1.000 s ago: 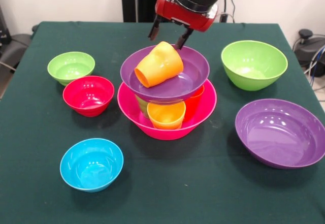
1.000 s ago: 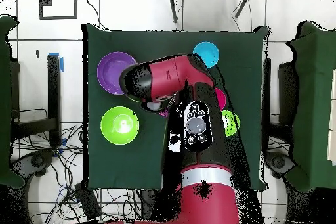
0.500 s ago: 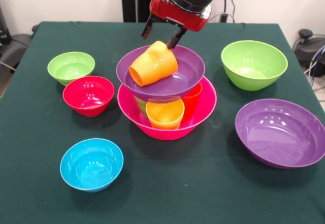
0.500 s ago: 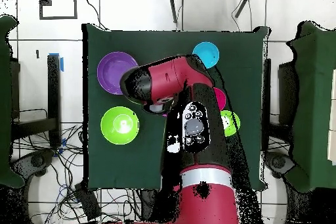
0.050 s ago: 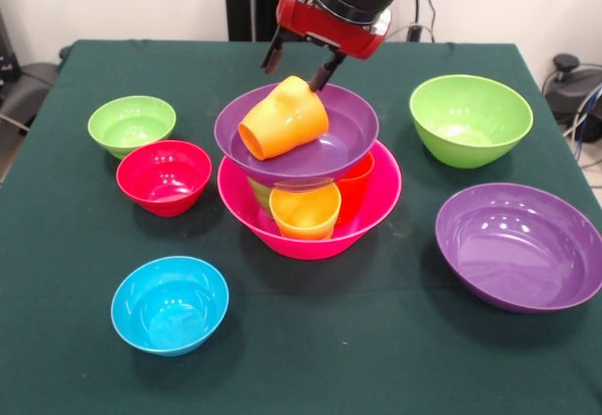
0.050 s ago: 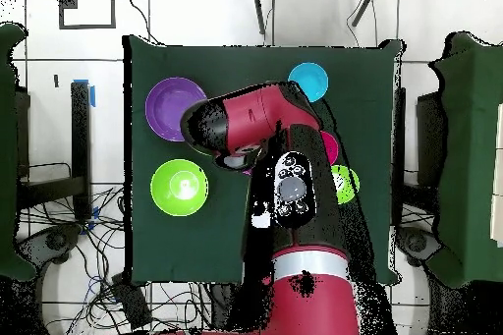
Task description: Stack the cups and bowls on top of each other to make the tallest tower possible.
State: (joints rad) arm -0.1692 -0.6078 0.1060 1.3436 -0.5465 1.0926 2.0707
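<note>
Since 1 second ago, the gripper has shifted slightly sideways, fingers released, above the tower. The yellow-orange cup is lying tipped in the purple bowl. Regrasping should probably be righting it centrally before stacking further.

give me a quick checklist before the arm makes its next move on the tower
1. Gripper free of any cup: ok, open above the purple bowl's far rim, holding nothing.
2. Yellow-orange cup upright for stacking: not ok, it lies tipped on its side in the purple bowl.
3. Purple bowl level on the cups below: not ok, it looks slightly tilted.
4. Support cups seated in the hot-pink bowl: cannot tell, only the orange cup and red-orange cup show clearly.
5. Spare bowls clear of the tower: ok, the red bowl and second purple bowl sit apart on the table.
</note>
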